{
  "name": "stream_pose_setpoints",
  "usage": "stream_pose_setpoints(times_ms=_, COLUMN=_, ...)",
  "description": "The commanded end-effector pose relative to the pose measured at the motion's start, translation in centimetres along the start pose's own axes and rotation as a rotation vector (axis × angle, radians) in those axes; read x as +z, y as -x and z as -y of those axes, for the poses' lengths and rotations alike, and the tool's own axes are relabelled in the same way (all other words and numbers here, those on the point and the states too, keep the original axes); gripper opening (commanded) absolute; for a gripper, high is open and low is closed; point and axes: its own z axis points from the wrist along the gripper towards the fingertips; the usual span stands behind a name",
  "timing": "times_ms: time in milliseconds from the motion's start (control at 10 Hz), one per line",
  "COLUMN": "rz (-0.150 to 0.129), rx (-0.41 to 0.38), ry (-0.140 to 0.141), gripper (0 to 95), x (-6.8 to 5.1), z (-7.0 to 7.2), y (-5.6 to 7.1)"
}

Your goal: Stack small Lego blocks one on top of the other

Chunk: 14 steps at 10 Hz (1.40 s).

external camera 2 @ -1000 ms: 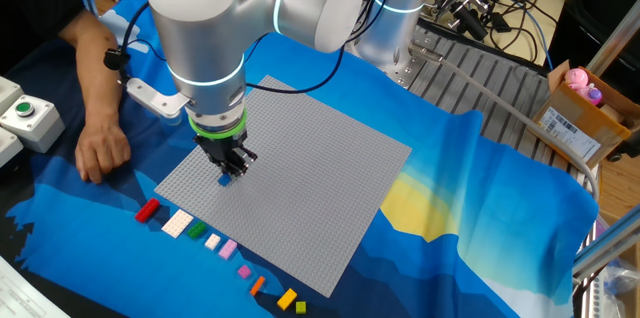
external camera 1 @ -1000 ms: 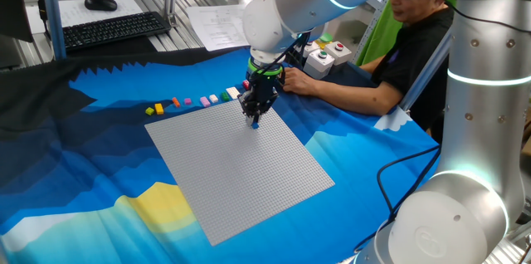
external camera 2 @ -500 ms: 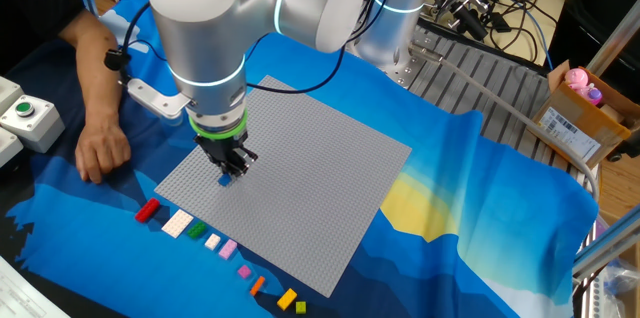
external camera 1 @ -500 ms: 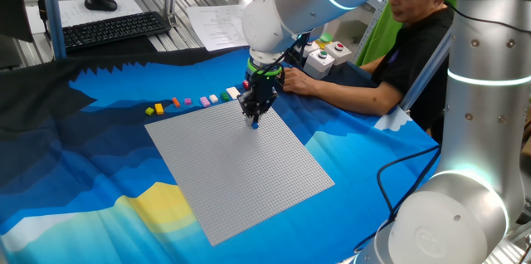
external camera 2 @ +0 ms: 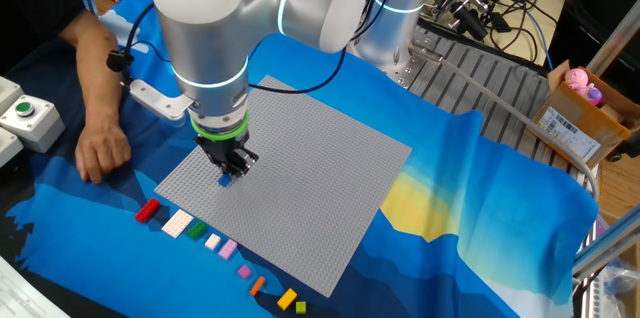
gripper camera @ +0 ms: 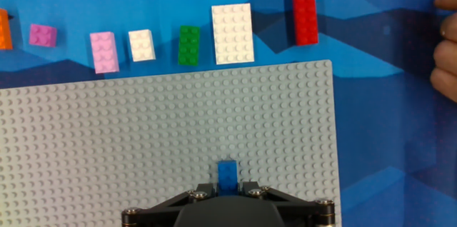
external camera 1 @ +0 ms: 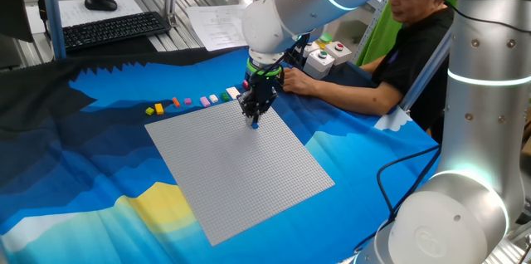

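My gripper point(external camera 1: 253, 119) stands low over the near-corner part of the grey baseplate point(external camera 1: 232, 164), shut on a small blue brick point(gripper camera: 228, 173) that touches the studs. The brick also shows under the fingers in the other fixed view point(external camera 2: 225, 180), where the gripper point(external camera 2: 233, 169) points straight down. A row of loose bricks lies on the cloth beside the plate's edge: orange point(gripper camera: 3, 28), magenta point(gripper camera: 43, 36), pink point(gripper camera: 104, 51), small white point(gripper camera: 141, 45), green point(gripper camera: 189, 46), large white point(gripper camera: 232, 33), red point(gripper camera: 305, 14). Yellow point(external camera 2: 287, 298) and green point(external camera 2: 300, 307) bricks end the row.
A person's hand point(external camera 2: 100, 148) rests on the cloth close to the red brick and shows at the hand view's right edge point(gripper camera: 446, 41). A button box point(external camera 2: 25, 123) stands beside it. A keyboard point(external camera 1: 112, 30) lies at the table's far side.
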Motion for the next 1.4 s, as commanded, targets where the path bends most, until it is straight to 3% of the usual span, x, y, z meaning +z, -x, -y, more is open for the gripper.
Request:
stream_pose_setpoints(times_ms=100, rz=0.0, rx=-0.002, ry=-0.007, gripper=0.0, x=1.0, z=0.0, y=0.1)
stream_pose_setpoints(times_ms=200, rz=0.001, rx=-0.002, ry=-0.01, gripper=0.0, x=1.2, z=0.0, y=0.1)
stream_pose_setpoints(times_ms=300, rz=0.0, rx=0.0, ry=-0.012, gripper=19.0, x=1.1, z=0.0, y=0.1)
stream_pose_setpoints(times_ms=600, rz=-0.001, rx=0.006, ry=-0.009, gripper=19.0, x=1.2, z=-0.1, y=0.0)
stream_pose_setpoints(times_ms=800, rz=-0.001, rx=0.008, ry=-0.013, gripper=19.0, x=0.6, z=-0.1, y=-0.2)
stream_pose_setpoints(times_ms=900, rz=-0.002, rx=0.022, ry=-0.008, gripper=38.0, x=-0.1, z=0.0, y=-0.3)
stream_pose_setpoints(times_ms=1300, rz=-0.003, rx=0.039, ry=-0.006, gripper=38.0, x=-1.7, z=0.0, y=-0.9)
stream_pose_setpoints(times_ms=1400, rz=-0.004, rx=0.037, ry=-0.005, gripper=0.0, x=-1.9, z=0.0, y=-1.0)
